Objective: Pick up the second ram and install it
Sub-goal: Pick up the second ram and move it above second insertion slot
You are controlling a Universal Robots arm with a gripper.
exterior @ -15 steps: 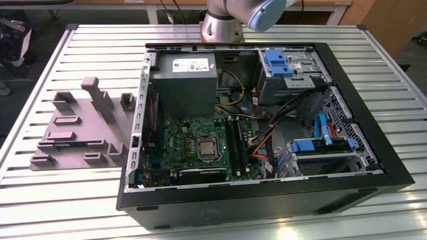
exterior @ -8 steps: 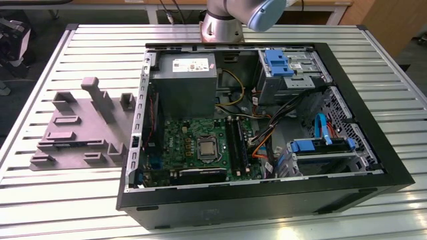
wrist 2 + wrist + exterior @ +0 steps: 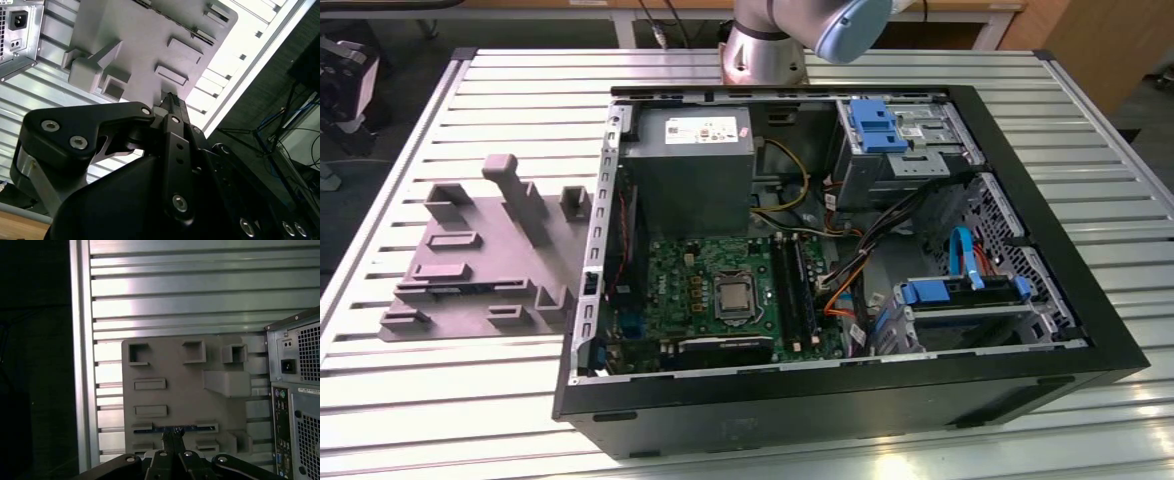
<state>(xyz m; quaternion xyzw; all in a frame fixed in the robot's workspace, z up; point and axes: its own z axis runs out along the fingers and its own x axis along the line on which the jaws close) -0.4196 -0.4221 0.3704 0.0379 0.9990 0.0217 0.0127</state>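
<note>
Second ram point(image 3: 192, 428) seated in grey holder point(image 3: 170, 395) slot.

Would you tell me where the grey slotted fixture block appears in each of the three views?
Exterior view: grey fixture on the slatted table, at the exterior view's left of the computer case.
Second wrist view, just beyond the gripper.
First wrist view, beside the case's rear panel.
Shared landmark: the computer case.
</note>
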